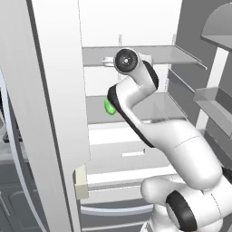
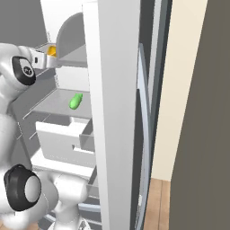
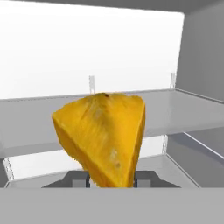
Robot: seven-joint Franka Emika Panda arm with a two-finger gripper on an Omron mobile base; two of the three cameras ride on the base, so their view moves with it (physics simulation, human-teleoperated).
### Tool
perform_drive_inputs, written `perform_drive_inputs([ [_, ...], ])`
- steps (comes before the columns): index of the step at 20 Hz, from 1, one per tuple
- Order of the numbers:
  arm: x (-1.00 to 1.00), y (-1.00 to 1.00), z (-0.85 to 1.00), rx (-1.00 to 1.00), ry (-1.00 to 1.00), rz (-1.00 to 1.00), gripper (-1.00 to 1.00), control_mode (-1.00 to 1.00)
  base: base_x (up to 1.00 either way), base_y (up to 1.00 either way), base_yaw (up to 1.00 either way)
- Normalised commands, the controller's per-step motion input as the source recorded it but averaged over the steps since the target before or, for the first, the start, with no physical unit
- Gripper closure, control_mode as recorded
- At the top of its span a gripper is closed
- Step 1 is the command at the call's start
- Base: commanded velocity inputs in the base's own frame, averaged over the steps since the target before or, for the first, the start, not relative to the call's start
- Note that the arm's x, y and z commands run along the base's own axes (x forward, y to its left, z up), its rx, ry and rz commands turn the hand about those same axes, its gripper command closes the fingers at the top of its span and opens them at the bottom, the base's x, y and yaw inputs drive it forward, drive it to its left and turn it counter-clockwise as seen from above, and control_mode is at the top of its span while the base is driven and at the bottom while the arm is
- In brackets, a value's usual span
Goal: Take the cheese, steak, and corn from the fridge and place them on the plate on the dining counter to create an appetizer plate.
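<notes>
Inside the open fridge [image 1: 136, 27], my gripper [image 3: 111, 180] is shut on the cheese [image 3: 103, 135], an orange-yellow wedge that hangs in front of the upper shelf [image 3: 183, 109]. From the right base view the cheese [image 2: 52, 50] pokes out at the tip of the gripper [image 2: 46, 57], level with the upper shelf. The corn [image 1: 109, 107], a bright green oblong, lies on the shelf below, and the right base view places the corn [image 2: 75, 101] near that shelf's middle. The steak, the plate and the dining counter are out of view.
The fridge's left door [image 1: 50, 113] stands open close beside the arm, and the right door [image 2: 117, 90] is edge-on. White drawers [image 1: 131, 154] sit below the shelves. Door bins [image 1: 213, 104] line the right side.
</notes>
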Motion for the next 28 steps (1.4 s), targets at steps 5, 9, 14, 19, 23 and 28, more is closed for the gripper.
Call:
perform_drive_inputs([
  [5, -0.59, -0.24, 0.25, 0.0, 0.0, -0.05, 1.0, -1.0, 0.0, 0.0, 0.0],
  [9, -0.34, -0.08, 0.06, 0.0, 0.0, -0.03, 1.0, 1.0, -0.34, -0.04, -0.03],
  [14, 0.0, 0.0, 0.0, 0.0, 0.0, 0.0, 1.0, 1.0, -0.87, -0.08, -0.02],
  [19, 0.0, 0.0, 0.0, 0.0, 0.0, 0.0, 1.0, 1.0, -1.0, 0.0, 0.0],
  [23, 0.0, 0.0, 0.0, 0.0, 0.0, 0.0, 1.0, 1.0, -1.0, 0.03, 0.0],
  [28, 0.0, 0.0, 0.0, 0.0, 0.0, 0.0, 1.0, 1.0, -1.0, 0.23, 0.0],
])
